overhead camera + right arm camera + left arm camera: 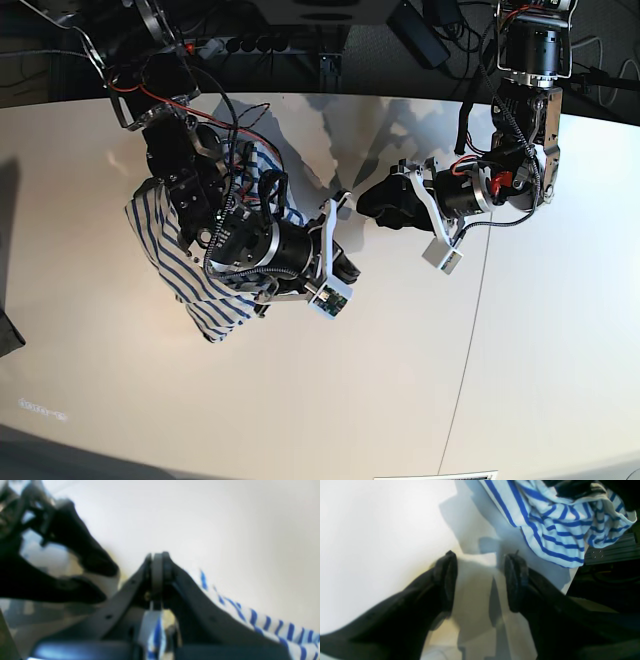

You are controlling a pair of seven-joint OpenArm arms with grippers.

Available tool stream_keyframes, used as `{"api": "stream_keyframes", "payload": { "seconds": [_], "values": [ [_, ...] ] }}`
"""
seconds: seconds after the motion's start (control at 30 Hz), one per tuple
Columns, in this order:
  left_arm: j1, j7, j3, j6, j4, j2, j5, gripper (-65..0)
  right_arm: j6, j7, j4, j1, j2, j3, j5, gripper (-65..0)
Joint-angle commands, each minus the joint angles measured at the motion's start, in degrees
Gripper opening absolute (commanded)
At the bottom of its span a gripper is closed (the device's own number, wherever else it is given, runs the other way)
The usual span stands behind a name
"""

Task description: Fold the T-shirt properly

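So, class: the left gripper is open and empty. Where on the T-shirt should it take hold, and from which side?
Probably the free edge of the T-shirt nearest the left gripper. It hangs bunched from the shut right gripper, so a sideways approach across the table suits.

Robotics lab, test bench under an overhead camera.

Wide white table [520, 380], bare of household goods, with a seam running down its right half. Two black arms [520, 120] are mounted at its far edge, servos and red-and-black wiring exposed. Behind the table, on a dark floor: loose cables [420, 30], a power strip [245, 44], a black adapter brick. Dark aluminium frame rail [615, 551] sits past the table edge in the left wrist view. A small camera module [330, 297] is fitted at each wrist. No domestic or shop furnishings in sight.
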Motion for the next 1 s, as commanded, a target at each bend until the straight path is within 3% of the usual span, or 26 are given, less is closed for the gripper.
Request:
{"api": "stream_keyframes", "payload": {
  "seconds": [0.0,0.2,0.37,0.5,0.6,0.8,0.97],
  "values": [
    [-0.76,-0.33,-0.11,-0.25,1.03,-0.24,-1.01,-31.9,1.22,0.98,1.29,1.31,-0.33,0.17,0.68,-65.0],
    [-0.74,0.09,-0.11,-0.25,1.03,-2.73,-3.65,-32.1,1.18,-0.46,2.91,1.62,0.07,4.0,-3.08,-65.0],
    [0.09,3.21,-0.11,-0.25,1.07,-4.98,-8.63,-50.2,0.96,-0.24,2.86,2.91,4.5,13.9,-2.51,-65.0],
    [3.15,8.79,-0.11,-0.25,2.27,-4.74,-15.43,-51.6,0.98,0.33,1.42,4.26,9.6,19.58,1.44,-65.0],
    [7.63,9.88,0.0,-0.25,7.43,-3.78,-17.53,-61.0,1.01,2.19,-3.54,6.25,11.96,20.28,3.39,-65.0],
    [13.16,11.19,0.57,-0.25,24.76,0.59,-17.35,-65.0,1.01,4.13,-18.64,14.8,10.86,20.06,7.19,-65.0],
    [17.97,7.54,9.66,-0.25,30.75,1.33,-12.22,-65.0,1.05,3.96,-26.71,21.97,6.05,20.04,6.49,-65.0]
  ]
}}
